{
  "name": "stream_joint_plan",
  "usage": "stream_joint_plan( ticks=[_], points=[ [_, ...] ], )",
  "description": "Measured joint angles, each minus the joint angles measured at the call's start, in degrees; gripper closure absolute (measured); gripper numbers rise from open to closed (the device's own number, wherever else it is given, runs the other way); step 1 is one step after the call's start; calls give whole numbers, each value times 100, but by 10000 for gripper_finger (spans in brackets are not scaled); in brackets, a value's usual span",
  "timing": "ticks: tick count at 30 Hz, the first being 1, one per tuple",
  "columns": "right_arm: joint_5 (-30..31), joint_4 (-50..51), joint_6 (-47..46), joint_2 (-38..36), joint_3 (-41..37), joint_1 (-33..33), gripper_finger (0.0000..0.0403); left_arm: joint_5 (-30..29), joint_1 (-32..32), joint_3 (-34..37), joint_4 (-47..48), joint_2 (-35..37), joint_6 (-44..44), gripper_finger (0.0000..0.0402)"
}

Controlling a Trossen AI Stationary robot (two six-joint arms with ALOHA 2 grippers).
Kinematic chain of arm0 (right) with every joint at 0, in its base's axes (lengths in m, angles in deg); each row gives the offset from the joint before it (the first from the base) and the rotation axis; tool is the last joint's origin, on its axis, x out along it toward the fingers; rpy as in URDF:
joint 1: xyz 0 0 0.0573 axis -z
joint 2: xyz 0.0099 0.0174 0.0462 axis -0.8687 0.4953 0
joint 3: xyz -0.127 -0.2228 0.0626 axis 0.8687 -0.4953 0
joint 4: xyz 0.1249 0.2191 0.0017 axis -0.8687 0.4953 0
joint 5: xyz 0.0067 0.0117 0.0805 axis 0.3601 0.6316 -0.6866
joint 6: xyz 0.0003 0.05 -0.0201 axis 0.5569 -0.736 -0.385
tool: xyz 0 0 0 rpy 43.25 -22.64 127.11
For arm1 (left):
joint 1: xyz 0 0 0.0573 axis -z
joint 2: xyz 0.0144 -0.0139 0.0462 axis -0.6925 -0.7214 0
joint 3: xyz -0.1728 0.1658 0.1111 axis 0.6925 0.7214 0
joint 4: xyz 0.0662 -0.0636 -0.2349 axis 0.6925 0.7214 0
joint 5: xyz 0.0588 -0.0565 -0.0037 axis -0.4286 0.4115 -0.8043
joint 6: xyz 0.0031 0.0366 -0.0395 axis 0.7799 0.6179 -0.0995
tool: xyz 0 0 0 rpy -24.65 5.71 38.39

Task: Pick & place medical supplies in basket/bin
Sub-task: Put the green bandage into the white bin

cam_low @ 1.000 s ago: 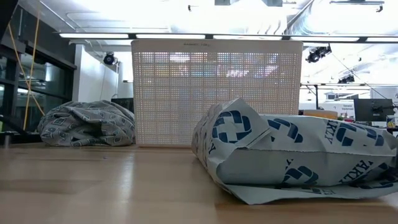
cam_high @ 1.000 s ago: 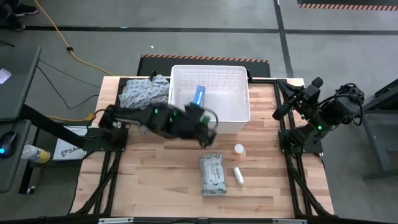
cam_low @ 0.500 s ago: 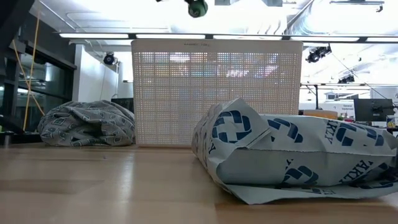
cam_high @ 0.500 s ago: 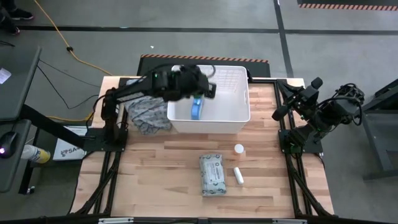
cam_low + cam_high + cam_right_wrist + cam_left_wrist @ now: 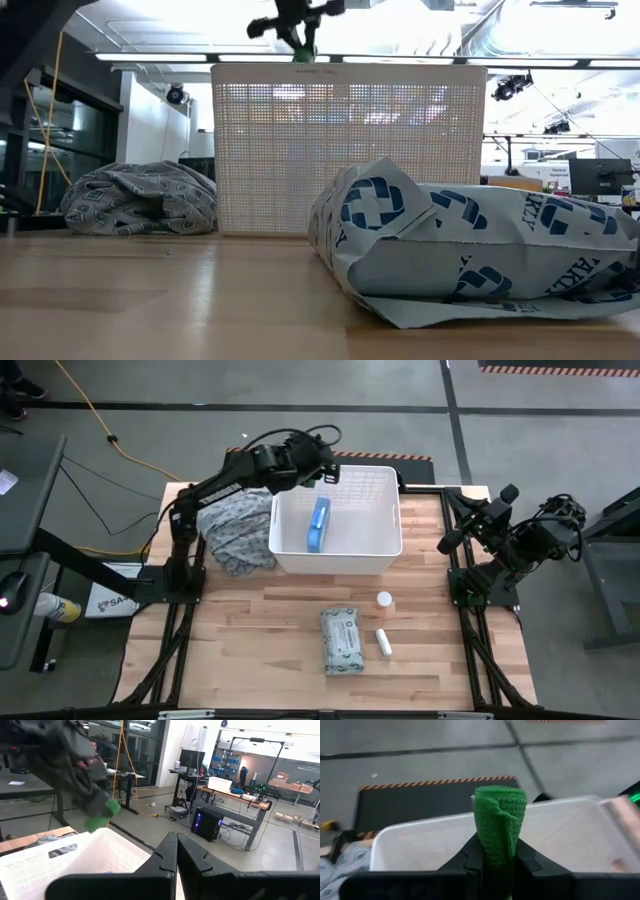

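**Technician A:** Which step was in hand at this moment?

**Technician B:** The carry-and-place step; the left gripper (image 5: 497,862) was clamped on the green bandage roll (image 5: 499,822), which stood upright between the two fingers; in the high view the gripper (image 5: 318,460) hung above the far rim of the white basket (image 5: 385,540), toward its far left corner.

**Technician A:** What was the status of the other supplies?

**Technician B:** The blue-white packet (image 5: 318,525) lay inside the basket; the grey-white soft pack (image 5: 342,641), the orange-capped vial (image 5: 384,599) and the white tube (image 5: 382,642) lay on the wooden table (image 5: 250,630), in front of the basket; the grey patterned cloth (image 5: 230,530) lay just beside the basket's left wall.

**Technician A:** And the right arm?

**Technician B:** It waited at the table's right edge; the right gripper (image 5: 176,851) had its fingers pressed together on nothing.

**Technician A:** What did the next move call for?

**Technician B:** By judgement: bring the roll inward over the basket's open interior, then part the fingers; a release at the rim risked the roll falling outside.
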Motion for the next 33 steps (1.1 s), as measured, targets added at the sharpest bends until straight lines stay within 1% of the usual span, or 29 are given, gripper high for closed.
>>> stream_joint_plan(
  ticks=[5, 8, 11, 16, 21, 28, 33],
  points=[
    [2, 0, 0, 0, 1, 1, 403, 107, -62, 1, -87, -408, 4, 311],
    [11, 0, 0, 2, 2, 2, 403, 345, -79, 12, -92, -650, 0, 305],
    [53, 0, -2, 2, 0, 2, 403, 602, -78, 7, -180, -845, -2, 310],
    [74, 0, -1, 0, 0, 0, 403, 1043, -30, 4, -747, -1078, -5, 318],
    [76, 0, 0, 2, 2, 2, 403, 1480, 70, -1, -1184, -1314, -5, 308],
    [94, 1, -2, 0, 0, 2, 403, 1599, 238, 1, -1369, -1539, -5, 319],
    [94, 2, -4, 0, 1, 0, 403, 1716, 345, -10, -1645, -1599, -6, 307]
  ],
)
